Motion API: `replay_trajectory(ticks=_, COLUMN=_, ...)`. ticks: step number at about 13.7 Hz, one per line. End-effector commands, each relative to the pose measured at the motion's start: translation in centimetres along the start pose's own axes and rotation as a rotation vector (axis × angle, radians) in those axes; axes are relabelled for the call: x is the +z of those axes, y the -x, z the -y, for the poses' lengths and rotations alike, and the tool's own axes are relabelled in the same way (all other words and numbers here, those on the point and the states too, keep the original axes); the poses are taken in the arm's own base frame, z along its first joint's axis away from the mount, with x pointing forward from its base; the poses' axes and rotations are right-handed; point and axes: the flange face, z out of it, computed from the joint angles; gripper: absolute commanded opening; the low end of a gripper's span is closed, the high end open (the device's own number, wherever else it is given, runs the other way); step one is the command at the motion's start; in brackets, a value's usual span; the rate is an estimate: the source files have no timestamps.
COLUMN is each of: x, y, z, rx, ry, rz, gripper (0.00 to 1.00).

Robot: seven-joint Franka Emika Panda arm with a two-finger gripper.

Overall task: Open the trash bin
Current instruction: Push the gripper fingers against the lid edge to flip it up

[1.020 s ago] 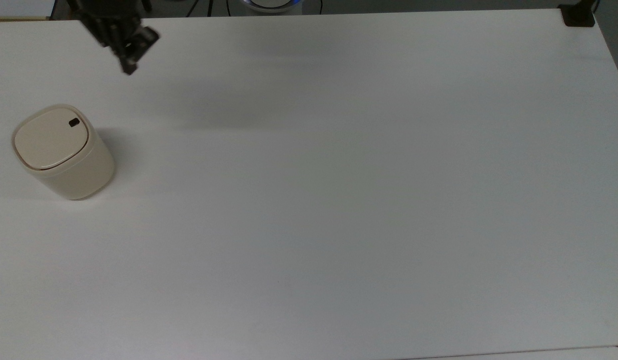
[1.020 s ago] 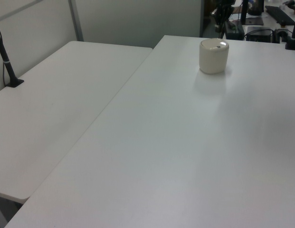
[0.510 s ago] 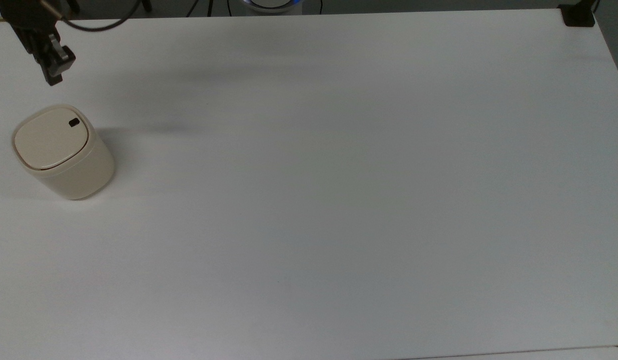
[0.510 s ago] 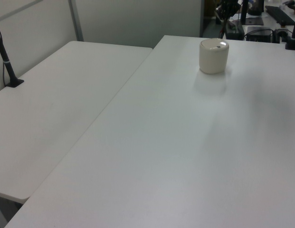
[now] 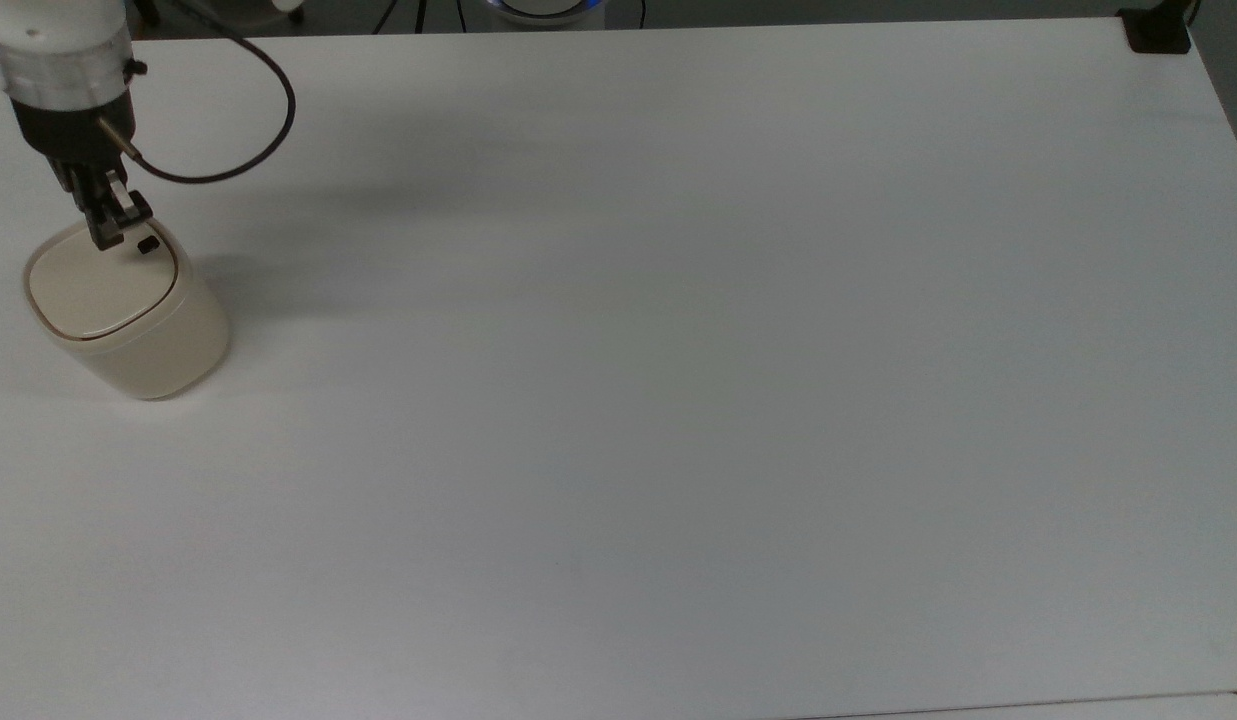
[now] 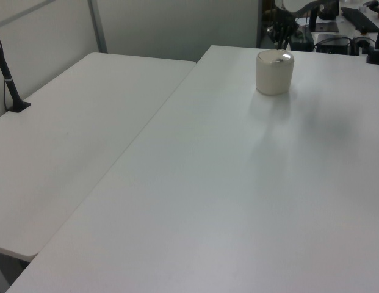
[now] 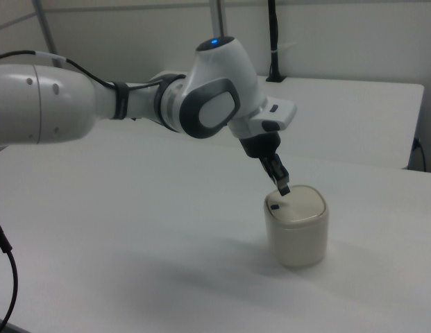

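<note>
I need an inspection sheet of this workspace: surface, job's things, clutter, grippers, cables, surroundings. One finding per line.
Surface: white table, bare apart from the bin.
Job's things: trash bin upright near the top view's left edge, lid shut; small black latch visible on the lid.
Clutter: nothing seen.
Grippers: gripper just above the lid, beside the latch; fingers look closed.
Cables: black cable loops from the arm above the table.
Surroundings: second white table; black clamp at a table corner.
</note>
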Motion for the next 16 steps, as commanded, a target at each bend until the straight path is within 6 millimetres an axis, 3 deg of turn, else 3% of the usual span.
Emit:
replay_trajectory(ticks=1, x=1.9, y=0.2, z=-0.2, rx=0.018, ry=0.005, rz=-0.011, gripper=0.03)
replay_trajectory(ticks=5, x=4.3, y=1.4, z=-0.1, rx=-0.011, ry=0.043, rz=0.006, gripper=0.03)
replay_trajectory(ticks=9, x=4.5, y=1.3, z=0.0, rx=-0.014, ry=0.047, rz=0.006, gripper=0.03)
replay_trajectory(ticks=10, x=3.7, y=1.0, z=-0.2, rx=-0.01, ry=0.038, rz=-0.004, gripper=0.03)
replay_trajectory(ticks=12, x=-0.3, y=0.2, z=-0.7, rx=-0.007, ry=-0.001, rz=-0.045, gripper=0.03)
replay_trajectory(ticks=16, x=-7.3, y=1.1, z=0.1, rx=-0.058, ry=-0.051, rz=-0.023, gripper=0.05)
